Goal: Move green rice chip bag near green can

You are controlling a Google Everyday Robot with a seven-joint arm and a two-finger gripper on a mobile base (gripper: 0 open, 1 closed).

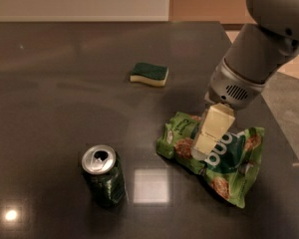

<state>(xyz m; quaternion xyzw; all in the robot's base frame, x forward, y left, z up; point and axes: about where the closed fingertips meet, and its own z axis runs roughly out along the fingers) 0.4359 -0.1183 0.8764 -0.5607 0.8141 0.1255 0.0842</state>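
Observation:
The green rice chip bag (pixel 229 163) lies flat and crinkled on the dark table (pixel 50 108), right of centre. The green can (pixel 103 176) stands upright at the front, left of the bag and about a can's width from its left end, with its silver top and pull-tab opening showing. My gripper (pixel 207 146), cream-coloured below a grey wrist, points down onto the left half of the bag and hides part of its dark green panel. I cannot tell whether it touches the bag.
A green-and-cream sponge (pixel 149 73) lies farther back, left of the arm. The table's right edge (pixel 274 128) runs just beyond the bag, with floor past it. A light wall stands behind the table.

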